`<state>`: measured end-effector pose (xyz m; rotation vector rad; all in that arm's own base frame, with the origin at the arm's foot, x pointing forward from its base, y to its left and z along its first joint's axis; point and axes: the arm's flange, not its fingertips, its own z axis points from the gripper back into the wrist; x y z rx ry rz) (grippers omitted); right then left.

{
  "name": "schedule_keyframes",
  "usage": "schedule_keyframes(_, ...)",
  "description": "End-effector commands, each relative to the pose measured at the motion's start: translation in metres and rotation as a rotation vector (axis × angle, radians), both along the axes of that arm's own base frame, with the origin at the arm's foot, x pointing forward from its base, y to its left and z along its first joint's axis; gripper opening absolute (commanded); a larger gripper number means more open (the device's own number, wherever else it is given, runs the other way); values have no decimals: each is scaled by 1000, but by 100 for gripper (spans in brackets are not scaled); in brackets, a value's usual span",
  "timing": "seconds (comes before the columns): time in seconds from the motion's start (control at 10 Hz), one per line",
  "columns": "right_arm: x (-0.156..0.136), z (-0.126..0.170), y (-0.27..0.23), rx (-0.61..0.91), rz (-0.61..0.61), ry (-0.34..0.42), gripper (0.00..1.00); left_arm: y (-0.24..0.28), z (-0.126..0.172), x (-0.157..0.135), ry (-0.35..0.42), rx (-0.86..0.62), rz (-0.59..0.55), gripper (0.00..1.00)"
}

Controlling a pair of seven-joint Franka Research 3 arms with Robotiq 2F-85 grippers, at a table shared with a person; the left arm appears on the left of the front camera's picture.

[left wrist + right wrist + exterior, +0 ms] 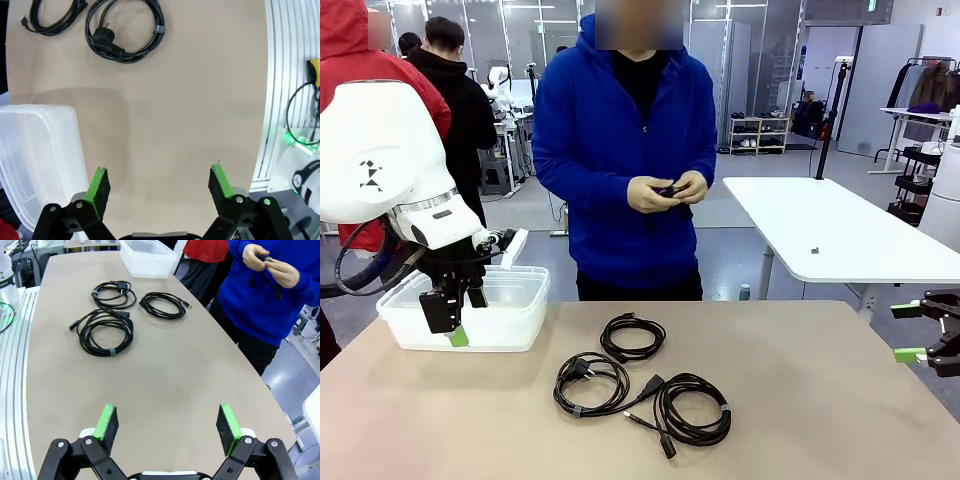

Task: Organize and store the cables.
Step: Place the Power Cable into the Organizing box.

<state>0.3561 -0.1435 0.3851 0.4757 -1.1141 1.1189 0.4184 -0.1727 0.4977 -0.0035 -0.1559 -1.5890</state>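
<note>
On matte tabletop, coiled black cables

White arm; black, green-padded left end effector

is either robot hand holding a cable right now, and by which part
Nothing is held: the left hand and the right hand are both open and empty.

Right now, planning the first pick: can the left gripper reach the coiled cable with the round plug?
Probably yes. The left gripper is open beside the bin, and only bare table lies between it and that cable; nothing covers it.
</note>
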Motion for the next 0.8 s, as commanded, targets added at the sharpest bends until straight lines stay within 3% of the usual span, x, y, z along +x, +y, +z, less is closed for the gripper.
schedule_keyframes(0.0, -1, 2, 1, -12, -2, 12, 100, -30, -10, 6, -16, 12, -52, 100)
schedule_keyframes(0.7, -1, 2, 1, -12, -2, 12, 100, -145, -107, 18, 51, 119, -19, 100)
